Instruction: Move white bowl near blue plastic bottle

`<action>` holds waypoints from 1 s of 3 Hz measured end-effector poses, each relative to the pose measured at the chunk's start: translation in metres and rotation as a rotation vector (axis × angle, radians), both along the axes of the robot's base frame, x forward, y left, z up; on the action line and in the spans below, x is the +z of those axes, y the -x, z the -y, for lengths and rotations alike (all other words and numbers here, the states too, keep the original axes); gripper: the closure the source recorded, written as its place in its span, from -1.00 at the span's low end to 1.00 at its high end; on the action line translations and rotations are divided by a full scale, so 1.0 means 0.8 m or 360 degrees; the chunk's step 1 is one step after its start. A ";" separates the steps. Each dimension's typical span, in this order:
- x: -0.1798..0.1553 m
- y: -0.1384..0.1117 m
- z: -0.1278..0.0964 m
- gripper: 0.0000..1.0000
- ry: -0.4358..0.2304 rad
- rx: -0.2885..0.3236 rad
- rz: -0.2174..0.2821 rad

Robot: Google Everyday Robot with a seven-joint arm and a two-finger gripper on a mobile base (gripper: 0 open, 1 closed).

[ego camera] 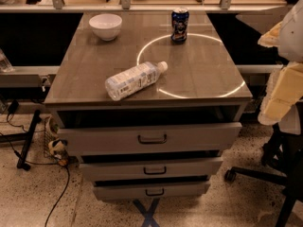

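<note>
The white bowl [105,26] stands upright at the far left corner of the grey cabinet top [199,74]. The blue plastic bottle [134,80] lies on its side near the front middle, with its white cap pointing to the far right. The bowl and the bottle are well apart. My gripper [283,91] shows as pale cream and white parts at the right edge of the camera view, off the cabinet's right side, far from both and holding nothing that I can see.
A dark blue drink can [180,25] stands upright at the far middle-right. A bright ring of light lies on the right half of the top. Three drawers [151,138] stand slightly open below. A black chair base [265,171] is on the floor at right; cables lie at left.
</note>
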State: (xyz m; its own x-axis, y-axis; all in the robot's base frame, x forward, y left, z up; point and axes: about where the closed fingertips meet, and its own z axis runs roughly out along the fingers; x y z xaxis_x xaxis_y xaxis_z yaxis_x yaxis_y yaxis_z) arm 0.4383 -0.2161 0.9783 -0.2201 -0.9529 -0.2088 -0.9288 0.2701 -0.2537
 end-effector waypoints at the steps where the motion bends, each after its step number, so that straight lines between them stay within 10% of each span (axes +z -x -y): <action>1: 0.000 0.000 0.000 -1.00 0.0000 0.0000 0.0001; 2: 0.004 -0.007 -0.004 -1.00 -0.0011 0.0023 0.0019; 3: 0.001 -0.084 -0.076 -1.00 -0.0106 0.0244 0.0086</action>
State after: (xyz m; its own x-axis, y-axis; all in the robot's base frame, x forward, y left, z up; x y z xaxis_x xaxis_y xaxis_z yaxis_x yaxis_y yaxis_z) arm 0.5058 -0.1557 0.9791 -0.0597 -0.9581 -0.2801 -0.9460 0.1439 -0.2906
